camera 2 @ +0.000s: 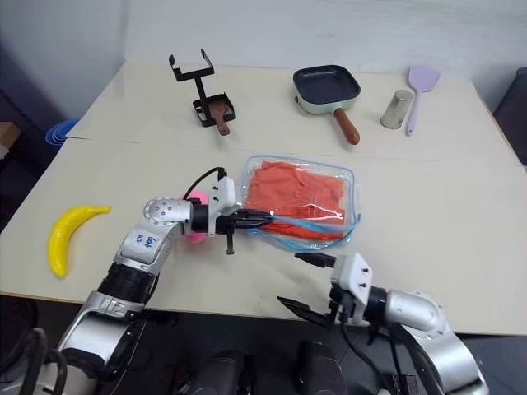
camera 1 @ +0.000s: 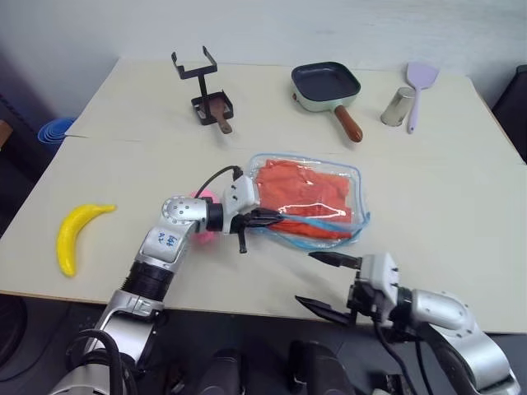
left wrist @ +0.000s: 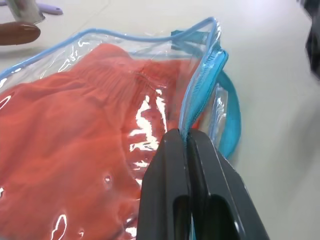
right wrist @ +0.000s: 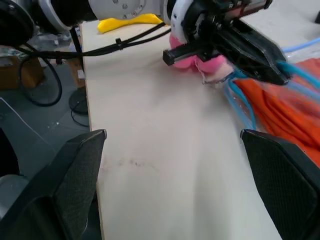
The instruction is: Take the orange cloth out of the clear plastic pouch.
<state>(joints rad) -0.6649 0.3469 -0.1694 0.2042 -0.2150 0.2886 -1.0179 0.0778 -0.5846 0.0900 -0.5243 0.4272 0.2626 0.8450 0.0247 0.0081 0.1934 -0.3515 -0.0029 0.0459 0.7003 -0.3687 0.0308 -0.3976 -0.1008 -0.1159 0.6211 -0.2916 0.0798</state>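
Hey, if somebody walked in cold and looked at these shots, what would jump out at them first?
The orange cloth, mid-table, glowing through the clear pouch that encloses it. Next, the left gripper, jaws shut on the pouch's blue-trimmed edge, with the right gripper wide open at the table's near edge. A yellow banana lies off to the left.

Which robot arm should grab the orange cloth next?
Probably the right. Its gripper is open and free near the clear plastic pouch, while the left gripper is shut on the pouch's blue edge, holding it. The orange cloth sits inside.
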